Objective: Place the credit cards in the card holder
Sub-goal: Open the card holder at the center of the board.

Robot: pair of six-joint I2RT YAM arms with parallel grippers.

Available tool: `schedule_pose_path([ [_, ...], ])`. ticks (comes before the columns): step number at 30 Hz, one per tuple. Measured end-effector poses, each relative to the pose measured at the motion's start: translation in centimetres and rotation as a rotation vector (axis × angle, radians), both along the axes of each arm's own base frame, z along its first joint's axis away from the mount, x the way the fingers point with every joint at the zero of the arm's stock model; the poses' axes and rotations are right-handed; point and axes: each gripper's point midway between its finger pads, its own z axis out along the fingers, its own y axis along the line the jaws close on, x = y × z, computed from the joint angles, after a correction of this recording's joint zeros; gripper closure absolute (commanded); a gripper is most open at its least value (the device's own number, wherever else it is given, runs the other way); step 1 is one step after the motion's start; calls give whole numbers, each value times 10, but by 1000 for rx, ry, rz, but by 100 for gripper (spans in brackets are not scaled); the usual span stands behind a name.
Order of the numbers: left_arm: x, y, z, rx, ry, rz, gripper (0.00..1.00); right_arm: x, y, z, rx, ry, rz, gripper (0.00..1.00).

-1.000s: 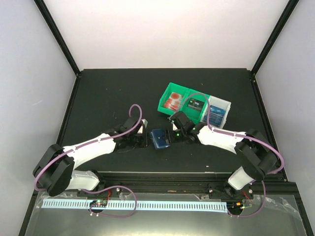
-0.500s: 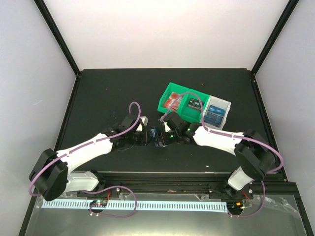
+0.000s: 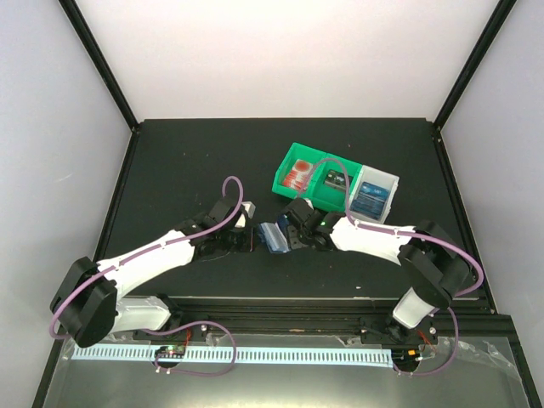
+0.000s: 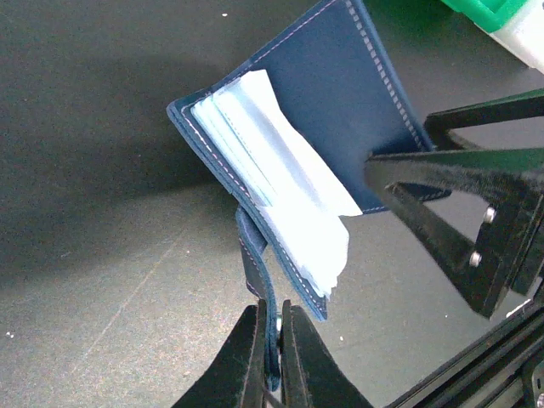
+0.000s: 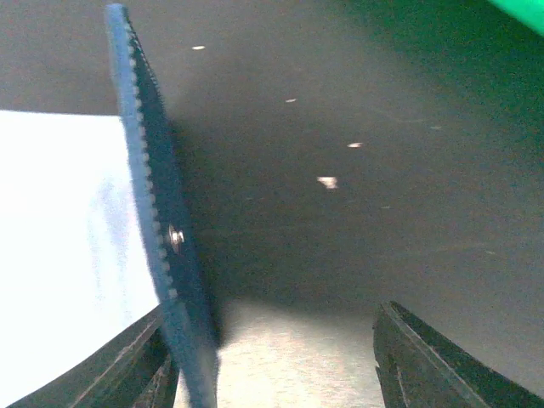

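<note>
Now, in the top view, the card holder (image 3: pixel 274 237) stands open at centre; the credit cards (image 3: pixel 297 178) lie in the tray (image 3: pixel 283 168), upper right. In the left wrist view, our left gripper (image 4: pixel 272 313) pinches the snap tab (image 4: pixel 257 263). In the right wrist view, the right gripper (image 5: pixel 272 357) is spread, with the cover (image 5: pixel 157 212) at lower left; we should close gently on the cover alone.

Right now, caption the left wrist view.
Left claw pinches the tab of the card holder; right claw open at its cover.
</note>
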Motion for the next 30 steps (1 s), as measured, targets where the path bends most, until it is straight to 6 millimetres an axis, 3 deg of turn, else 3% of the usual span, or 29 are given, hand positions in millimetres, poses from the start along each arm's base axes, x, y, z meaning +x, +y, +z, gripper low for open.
schedule_pose_path([
  [5, -1, 1, -1, 10, 1, -3, 98, 8, -19, 0, -91, -35, -74, 37],
  [12, -1, 2, 2, 13, -7, -14, 99, 15, -23, 8, -126, -64, -98, 34],
  [16, 0, 0, 7, 7, -20, -19, 98, 11, -7, 29, -22, -77, -22, 39],
  [19, 1, 0, 9, 6, -27, -24, 99, 7, 11, 60, 100, -111, 52, 54],
  [23, 1, 0, 9, 6, -29, -25, 98, 1, 33, 91, 240, -154, 154, 65],
  [26, 1, 0, 9, 6, -30, -27, 99, -5, 47, 91, 286, -135, 224, 66],
  [30, 1, 0, 9, 7, -30, -28, 98, -10, 56, 68, 276, -72, 265, 59],
])
